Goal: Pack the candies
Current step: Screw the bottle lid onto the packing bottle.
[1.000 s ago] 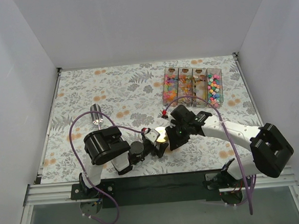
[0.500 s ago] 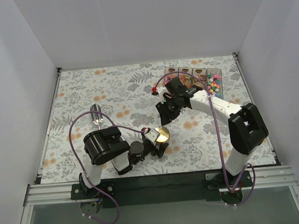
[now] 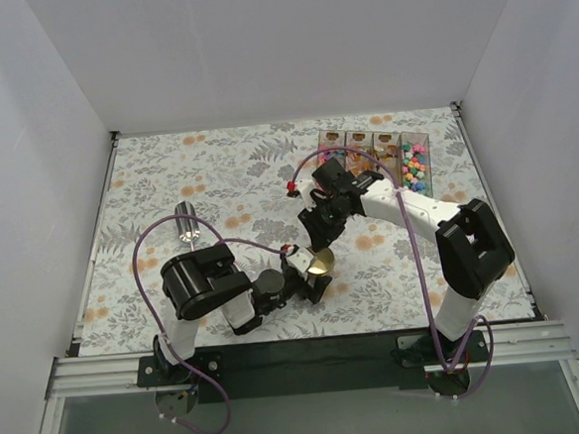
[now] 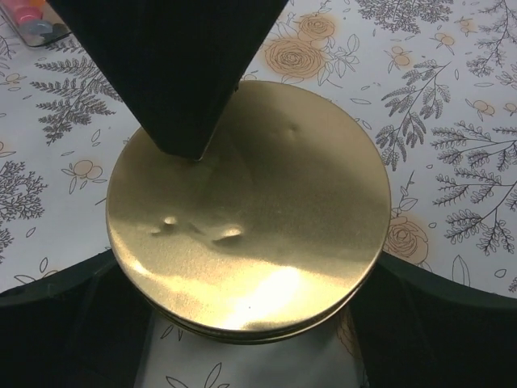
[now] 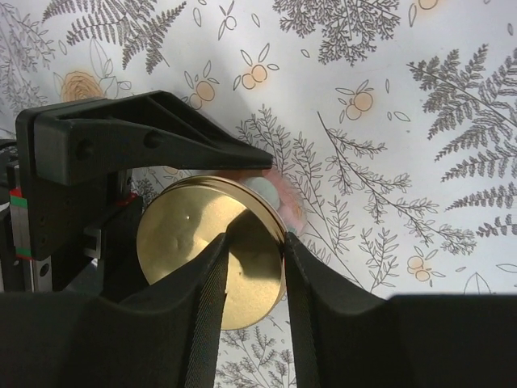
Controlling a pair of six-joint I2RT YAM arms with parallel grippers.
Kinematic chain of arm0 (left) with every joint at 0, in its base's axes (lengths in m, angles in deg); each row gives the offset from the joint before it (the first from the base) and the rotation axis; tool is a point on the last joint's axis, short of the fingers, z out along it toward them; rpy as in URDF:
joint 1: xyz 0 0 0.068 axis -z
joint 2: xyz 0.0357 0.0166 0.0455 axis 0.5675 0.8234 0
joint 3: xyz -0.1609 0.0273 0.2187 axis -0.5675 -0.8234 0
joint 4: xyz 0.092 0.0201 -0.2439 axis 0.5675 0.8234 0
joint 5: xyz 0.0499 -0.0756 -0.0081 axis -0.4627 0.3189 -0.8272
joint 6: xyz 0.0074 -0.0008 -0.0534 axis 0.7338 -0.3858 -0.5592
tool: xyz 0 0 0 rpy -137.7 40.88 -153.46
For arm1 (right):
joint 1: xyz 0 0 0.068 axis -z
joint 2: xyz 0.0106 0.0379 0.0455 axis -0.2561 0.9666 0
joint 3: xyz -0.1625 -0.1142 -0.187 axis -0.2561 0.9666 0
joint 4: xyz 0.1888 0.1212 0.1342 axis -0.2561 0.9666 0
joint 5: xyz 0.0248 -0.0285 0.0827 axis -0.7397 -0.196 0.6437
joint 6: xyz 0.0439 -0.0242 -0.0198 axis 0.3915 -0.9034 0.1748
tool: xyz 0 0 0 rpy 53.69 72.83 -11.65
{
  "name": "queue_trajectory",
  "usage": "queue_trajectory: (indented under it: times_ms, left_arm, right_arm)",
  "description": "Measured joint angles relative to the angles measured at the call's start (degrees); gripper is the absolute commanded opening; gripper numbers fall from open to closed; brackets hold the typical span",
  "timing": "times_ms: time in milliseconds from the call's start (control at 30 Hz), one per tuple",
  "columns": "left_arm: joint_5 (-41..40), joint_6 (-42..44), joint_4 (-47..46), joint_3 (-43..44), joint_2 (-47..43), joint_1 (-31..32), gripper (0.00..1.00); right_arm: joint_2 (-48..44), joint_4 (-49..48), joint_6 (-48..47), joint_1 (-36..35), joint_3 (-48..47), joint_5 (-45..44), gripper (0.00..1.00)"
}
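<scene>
A silver scoop (image 3: pixel 186 225) lies apart on the left of the counter (image 3: pixel 236 161). At centre, the left fingers (image 4: pixel 56 315) clamp a gold tin (image 4: pixel 250 210). The right fingers (image 5: pixel 206 307), narrowly parted and seemingly empty, poise over it. The candies (image 3: pixel 414 169) sit in clear bins (image 3: pixel 363 135) at far right, but packing looks nearly done.

Even, diffuse light fills the white-walled enclosure (image 3: pixel 258 50) in the top view, and shadows on the white fern-printed cloth (image 3: pixel 167 176) are faint and soft. In the left wrist view the round gold metal lid (image 4: pixel 246 218) carries 1 bright glare patch near its lower edge. The black finger (image 4: pixel 174 73) over it is featureless. The right wrist view is sharp except 1 pinkish smear (image 5: pixel 279 198) beside the lid.
</scene>
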Motion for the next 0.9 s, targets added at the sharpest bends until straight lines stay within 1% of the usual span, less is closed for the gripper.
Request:
queue_trajectory:
  times_ms: [200,300,400,533,600,700,767,900]
  left_arm:
    - [-0.1,0.0,3.2,2.0,-0.4,0.3,0.78]
    - [-0.2,0.0,4.5,2.8,-0.5,0.7,0.78]
    - [-0.7,0.2,5.6,3.3,-0.7,1.0,0.78]
    - [-0.9,0.7,6.3,3.4,-1.0,1.2,0.78]
    - [-1.0,0.7,6.4,3.4,-1.0,1.2,0.78]
    - [-1.0,0.6,6.6,3.4,-1.1,1.2,0.78]
    - [-1.0,0.5,6.5,3.4,-1.1,1.2,0.78]
    - [-1.1,-0.7,6.4,3.3,-1.1,1.0,0.78]
  right_arm:
    - [-4.6,-2.4,1.9,-0.7,4.5,-4.9,0.31]
    - [-8.3,-4.8,4.4,-0.9,8.5,-7.8,0.31]
    - [-12.7,-7.9,8.4,-1.3,13.5,-10.5,0.31]
    - [-20.0,-13.4,16.2,-1.5,22.0,-13.1,0.31]
    - [-23.3,-14.4,20.0,-1.6,25.1,-13.6,0.31]
    - [-26.4,-14.0,24.0,-2.0,27.5,-13.2,0.32]
    - [-27.1,-12.5,24.9,-2.5,27.7,-12.4,0.32]
    - [-25.8,-6.9,23.5,-2.2,26.3,-10.8,0.38]
